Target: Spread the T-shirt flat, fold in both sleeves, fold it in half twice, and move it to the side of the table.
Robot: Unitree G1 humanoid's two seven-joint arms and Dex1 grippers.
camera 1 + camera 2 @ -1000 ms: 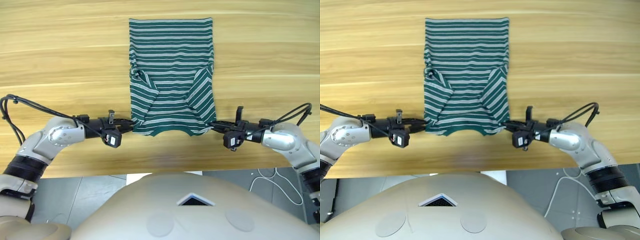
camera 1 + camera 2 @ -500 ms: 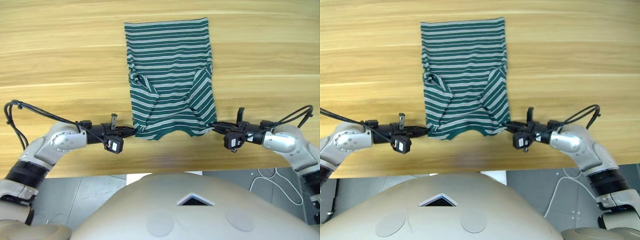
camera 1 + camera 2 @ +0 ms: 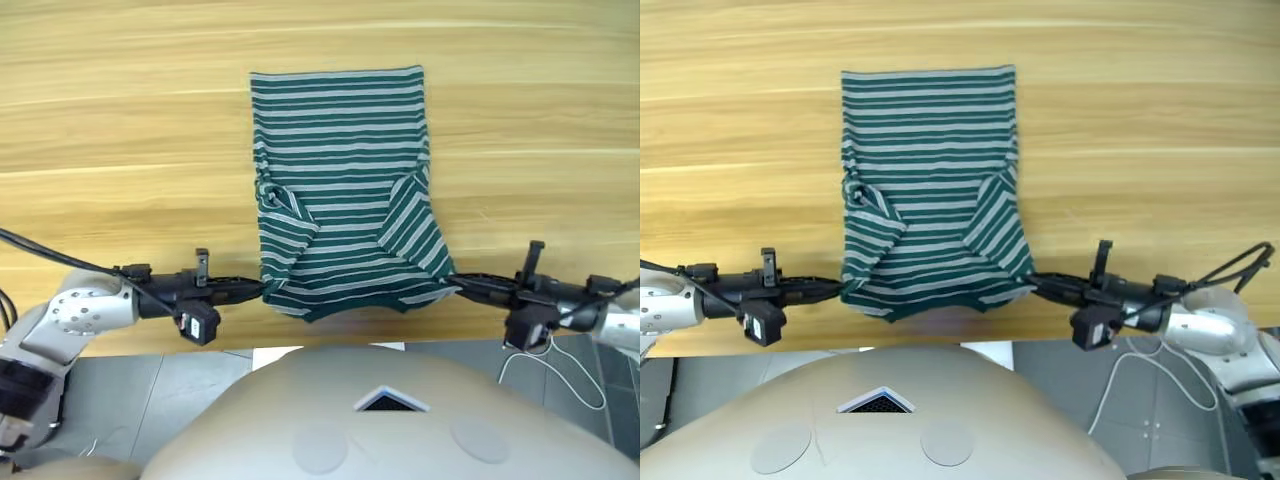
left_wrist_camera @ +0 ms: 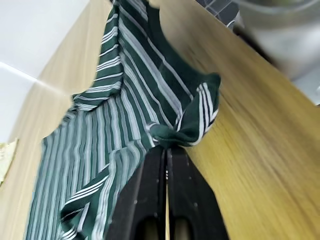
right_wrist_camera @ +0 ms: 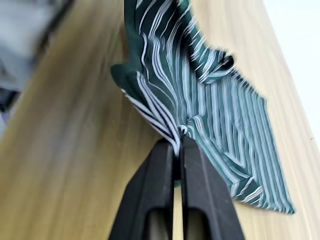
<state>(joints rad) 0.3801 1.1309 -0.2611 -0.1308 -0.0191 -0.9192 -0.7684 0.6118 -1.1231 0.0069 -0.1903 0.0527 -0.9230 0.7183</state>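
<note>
Presently, left eye view: the dark green T-shirt with pale grey stripes (image 3: 340, 170), sleeves already folded in, is lying on the light wooden bench (image 3: 120, 120). Its long axis is running straight away from the robot, and its neckline end is sitting at the near edge. The left gripper (image 3: 258, 290) is pinching the near left corner, and the right gripper (image 3: 452, 283) is pinching the near right corner. The two arms are coming in from opposite sides, each equally near its own corner.

Right eye view: the same layout is showing. The far hem is lying square, well apart from both grippers and directly ahead of the held edge.

Left wrist view: the black fingers (image 4: 145, 195) are pressing together on a bunched knot of striped cloth.

Right wrist view: the black fingers (image 5: 200, 190) are pressing together on a gathered fold at the corner.

Judgement: the first half-fold is probably coming next. It is calling for both held corners to travel forward together along the long axis onto the far hem.
</note>
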